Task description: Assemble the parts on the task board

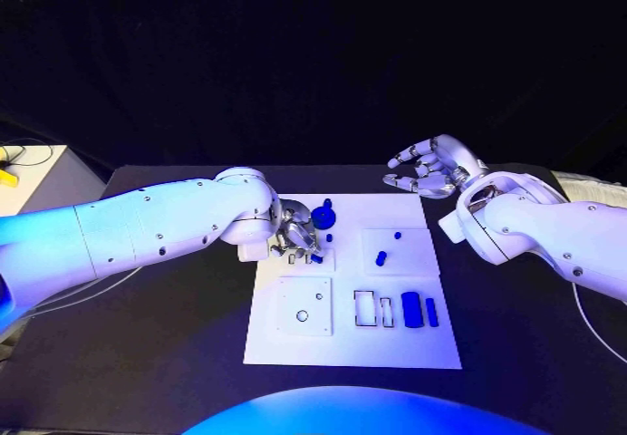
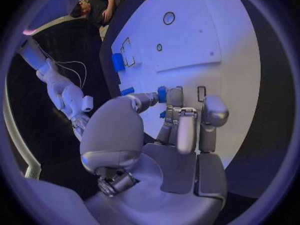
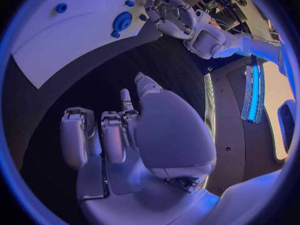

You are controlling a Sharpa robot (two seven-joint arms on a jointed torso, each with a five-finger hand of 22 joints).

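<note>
Left robot hand (image 1: 295, 239) over task board (image 1: 352, 349) edge (fingers down).

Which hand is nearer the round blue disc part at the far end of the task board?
Left. The left hand is over the task board, right beside the round blue disc. The right hand is raised off the board's far right corner, well away.

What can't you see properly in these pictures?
- Head view: the left hand covers the task board under it; whether it holds a part cannot be told.
- Left wrist view: its fingers hide most of a blue part.
- Right wrist view: the right hand blocks the table beneath it.
- Head view: small blue parts are too tiny to tell their shape.
</note>
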